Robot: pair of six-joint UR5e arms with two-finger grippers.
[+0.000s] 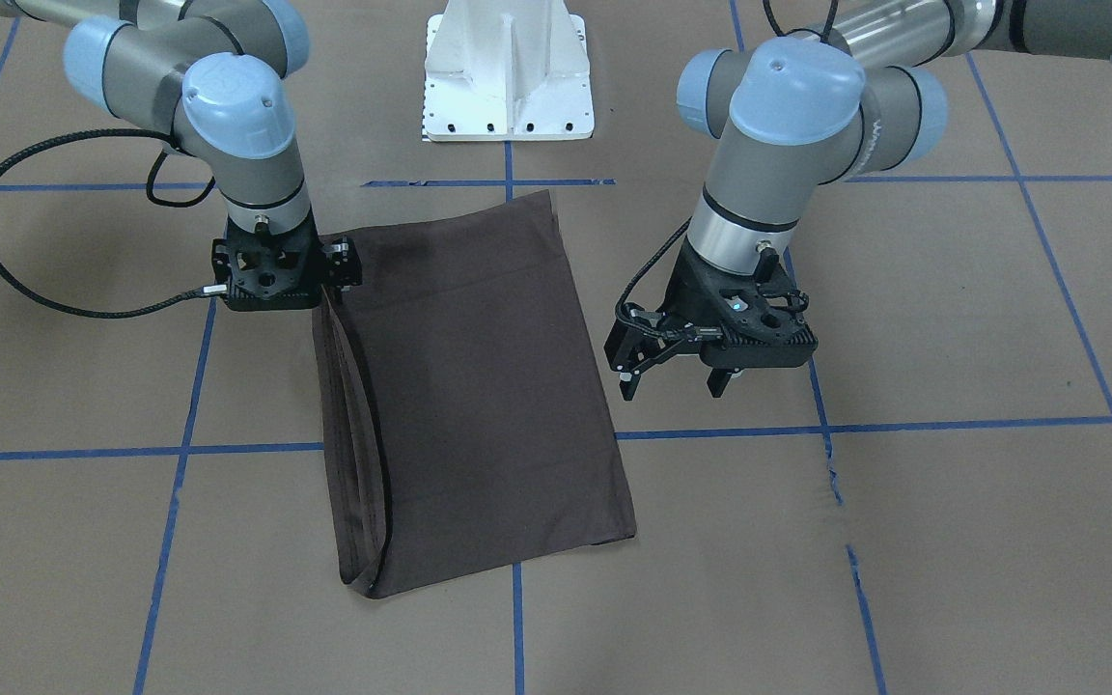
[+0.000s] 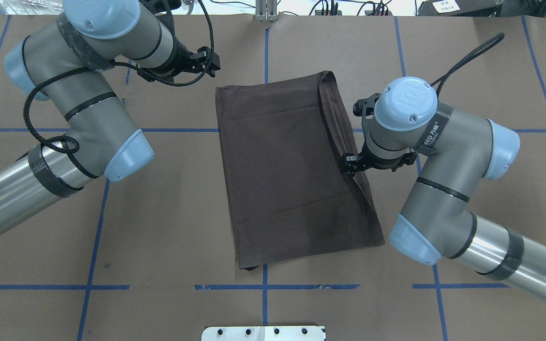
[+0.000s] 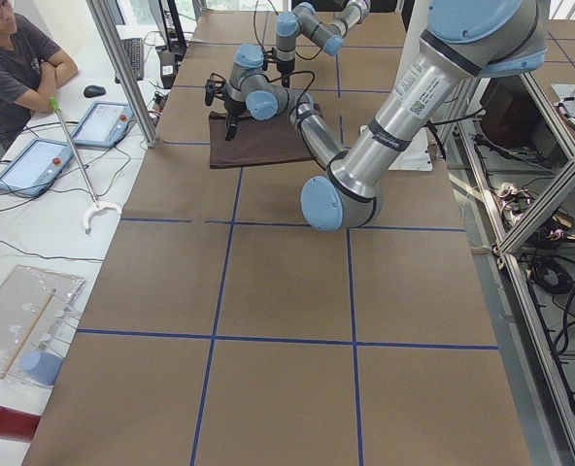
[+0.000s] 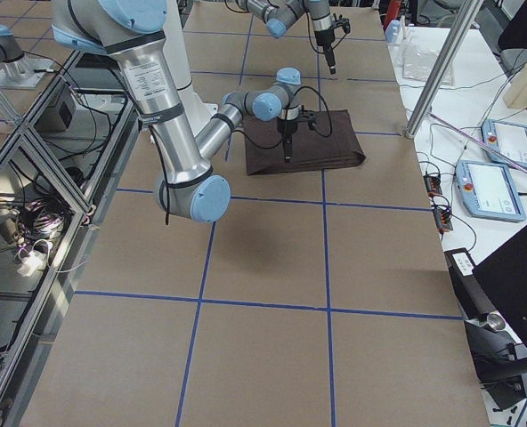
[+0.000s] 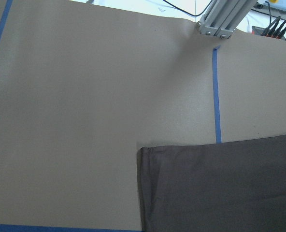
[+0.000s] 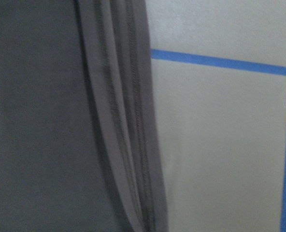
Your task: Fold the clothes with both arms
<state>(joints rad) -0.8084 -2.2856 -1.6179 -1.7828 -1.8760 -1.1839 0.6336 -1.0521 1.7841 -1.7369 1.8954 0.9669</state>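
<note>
Brown paper covers the table (image 2: 159, 213), marked off by a blue tape grid (image 2: 264, 303). Near edge, centre: white pedestal base (image 2: 263, 333).

T-shirt (image 2: 282, 170) is mid-table, just beyond the base. It is folded to a flat dark brown rectangle, long axis near-to-far and skewed a little. Its near end stops short of the near cross tape, and a far cross tape runs under its far third. The left edge is a clean fold. The right edge shows stacked hems (image 6: 128, 145), several layers with the stitching visible.

Right arm (image 2: 443, 189) comes in from the near right with the wrist pointing straight down. Right gripper (image 2: 356, 163) hovers above the shirt's right edge, about halfway along, over those hems. The wrist body hides the fingers in both top views, and the right wrist camera shows only cloth and table. Cannot tell whether it is spread, closed or pinching fabric.

Left arm (image 2: 88, 109) reaches further out on the left. Left gripper (image 1: 672, 386) is spread wide with nothing between the fingers. It hangs above bare paper, left of the shirt's far-left part and clear of the cloth. The left wrist camera sees the shirt's far-left corner lying flat, and an aluminium post (image 5: 220, 19) at the table's far edge.

Beyond that edge a person (image 3: 16, 58) sits at a side table with arms folded, two tablet pendants (image 3: 103, 121) in front.
</note>
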